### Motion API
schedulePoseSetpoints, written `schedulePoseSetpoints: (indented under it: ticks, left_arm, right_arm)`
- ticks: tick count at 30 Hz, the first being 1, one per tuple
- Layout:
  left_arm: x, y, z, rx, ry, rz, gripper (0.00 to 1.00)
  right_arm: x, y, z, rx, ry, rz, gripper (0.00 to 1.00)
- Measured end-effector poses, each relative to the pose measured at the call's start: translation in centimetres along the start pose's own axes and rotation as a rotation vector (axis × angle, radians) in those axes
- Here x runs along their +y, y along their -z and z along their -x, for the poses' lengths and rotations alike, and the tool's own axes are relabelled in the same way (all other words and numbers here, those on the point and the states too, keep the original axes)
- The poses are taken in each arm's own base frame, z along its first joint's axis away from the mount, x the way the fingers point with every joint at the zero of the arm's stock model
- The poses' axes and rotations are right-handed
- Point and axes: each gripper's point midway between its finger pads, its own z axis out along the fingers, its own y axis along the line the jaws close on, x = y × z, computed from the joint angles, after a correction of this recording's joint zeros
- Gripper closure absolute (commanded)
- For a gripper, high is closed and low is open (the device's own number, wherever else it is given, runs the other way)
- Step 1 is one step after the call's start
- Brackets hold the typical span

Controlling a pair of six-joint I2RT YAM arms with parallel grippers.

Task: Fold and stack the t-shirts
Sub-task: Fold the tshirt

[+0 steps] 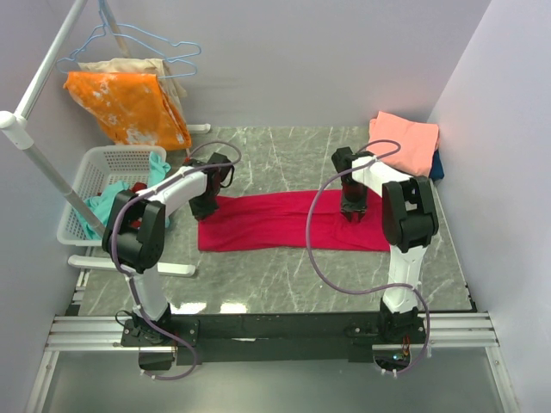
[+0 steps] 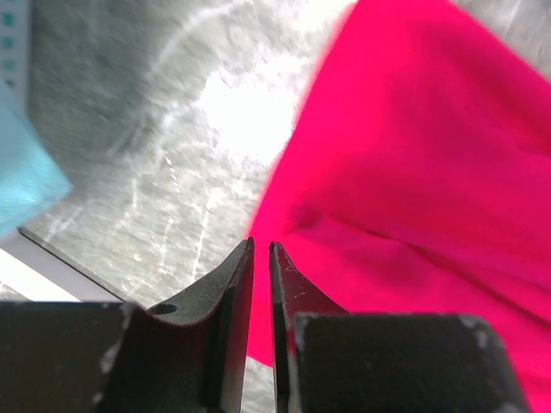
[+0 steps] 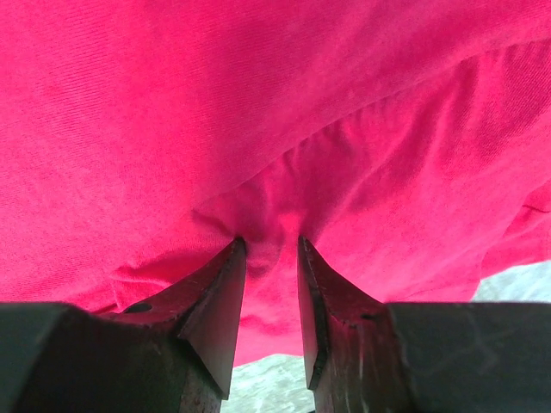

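Crimson-red t-shirt [image 1: 284, 221] lies as a long folded band across the middle of the marble surface [image 1: 275, 280], nine to three o'clock; left end effector [image 1: 207, 206] is at its nine o'clock end, right end effector [image 1: 353, 212] is on it toward three o'clock.

Round about: far corner at two o'clock, the salmon-pink t-shirt [image 1: 405, 138] lies folded, the dark blue t-shirt [image 1: 437, 165] peeking out at its right edge, both well apart from the red band; off the surface at nine o'clock, a white basket [image 1: 90, 181] holds teal cloth [image 1: 102, 211]; at eleven o'clock the orange white-blotched cloth [image 1: 129, 107] hangs below blue hangers [image 1: 164, 43].

From above the fingertips can be seen; the wrist cameras show them closer. Left wrist: jaws narrowed to a slit on the shirt's edge, bare marble and a teal corner at nine o'clock. Right wrist: jaws partly closed, a pucker of red cloth between them; red fills the view, with a sliver of marble at six o'clock.
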Motion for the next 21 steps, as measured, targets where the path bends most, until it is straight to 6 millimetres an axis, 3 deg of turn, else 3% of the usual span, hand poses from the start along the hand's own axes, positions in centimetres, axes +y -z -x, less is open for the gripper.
schedulePoseSetpoints:
  ticks: [8, 11, 13, 21]
  left_arm:
    - [-0.8, 0.4, 3.1, -0.079, 0.026, 0.016, 0.82]
    - [-1.5, 0.1, 3.8, -0.086, 0.026, 0.015, 0.76]
    - [-1.7, 0.0, 3.7, -0.079, 0.016, 0.014, 0.64]
    - [-1.5, 0.2, 2.1, -0.029, -0.028, -0.03, 0.54]
  right_arm:
    - [-0.6, -0.1, -0.1, 0.001, 0.021, -0.035, 0.63]
    - [-0.7, -0.1, -0.1, 0.0, 0.023, -0.041, 0.63]
    - [-0.7, -0.1, -0.1, -0.001, 0.026, -0.045, 0.63]
    - [-0.7, -0.1, -0.1, 0.001, 0.034, -0.054, 0.63]
